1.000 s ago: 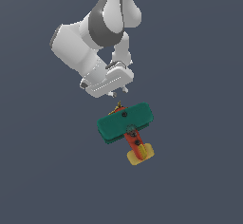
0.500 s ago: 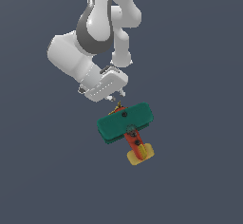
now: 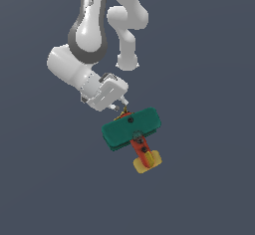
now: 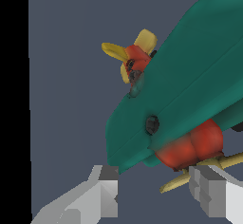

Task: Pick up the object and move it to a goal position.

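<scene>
- Lower now than a second ago, the arm has swung toward the exterior view's left; the toy plane [image 3: 131,129] has not moved.
- It lies flat on the gray floor [image 3: 209,189].
- The gripper [image 3: 122,105] is open, both fingers still short of the plane's nose, not squeezing it.
- Its yellow propeller [image 4: 199,173] sits beyond the fingertips, nearer the right one.

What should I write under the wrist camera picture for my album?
Open gripper reaching for the nose of a toy biplane with teal wings.
</scene>
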You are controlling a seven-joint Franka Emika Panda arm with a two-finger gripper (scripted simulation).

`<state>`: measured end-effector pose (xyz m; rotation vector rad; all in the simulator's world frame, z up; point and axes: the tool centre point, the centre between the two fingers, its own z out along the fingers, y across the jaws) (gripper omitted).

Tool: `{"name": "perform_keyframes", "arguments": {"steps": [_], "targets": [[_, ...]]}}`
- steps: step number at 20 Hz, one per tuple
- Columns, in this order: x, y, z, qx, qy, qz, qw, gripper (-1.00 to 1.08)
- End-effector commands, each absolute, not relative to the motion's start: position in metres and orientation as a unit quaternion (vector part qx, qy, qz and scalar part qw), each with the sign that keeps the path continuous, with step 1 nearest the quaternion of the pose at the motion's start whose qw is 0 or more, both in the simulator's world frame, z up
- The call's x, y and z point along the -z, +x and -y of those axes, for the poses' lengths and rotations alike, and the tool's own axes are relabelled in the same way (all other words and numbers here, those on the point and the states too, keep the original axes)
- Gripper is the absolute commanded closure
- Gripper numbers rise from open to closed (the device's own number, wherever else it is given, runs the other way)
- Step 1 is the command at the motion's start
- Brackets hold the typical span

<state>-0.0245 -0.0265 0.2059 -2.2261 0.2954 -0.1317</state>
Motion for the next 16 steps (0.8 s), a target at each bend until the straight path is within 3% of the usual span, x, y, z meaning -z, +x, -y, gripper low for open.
{"name": "perform_keyframes", "arguments": {"steps": [1, 16], "targets": [[-0.203, -0.021, 0.030, 0.063, -0.886, -0.126, 0.443, -0.20], [-0.186, -0.003, 0.056, 0.127, -0.840, -0.174, 0.497, -0.20]]}}
